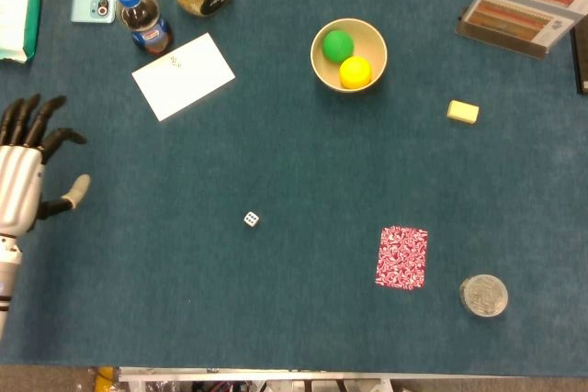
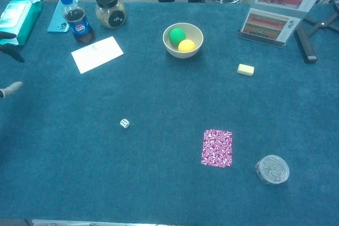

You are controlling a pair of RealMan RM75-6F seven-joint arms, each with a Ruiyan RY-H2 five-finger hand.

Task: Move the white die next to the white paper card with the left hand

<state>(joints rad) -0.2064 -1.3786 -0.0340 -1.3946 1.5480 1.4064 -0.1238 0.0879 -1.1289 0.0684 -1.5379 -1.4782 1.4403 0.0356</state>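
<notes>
Lying pips-up on the blue cloth, the small white die (image 1: 251, 219) is being left untouched — well apart from the empty, spread-fingered left hand (image 1: 25, 181).

Left hand (image 1: 23, 185): was in view at the left edge of the head view, held flat with its silver back facing up.
Left fingers (image 1: 28, 115): were black, straight and fanned apart, pointing toward the far side of the table, holding nothing.
Left thumb (image 1: 73, 192): stuck out to the side, pale at the tip.
Left wrist and forearm (image 1: 7, 273): ran down toward the near edge of the table.
Chest view: showed only dark fingertips (image 2: 10, 51) and the pale thumb tip at the left edge.
Right hand: appeared in neither view.
</notes>
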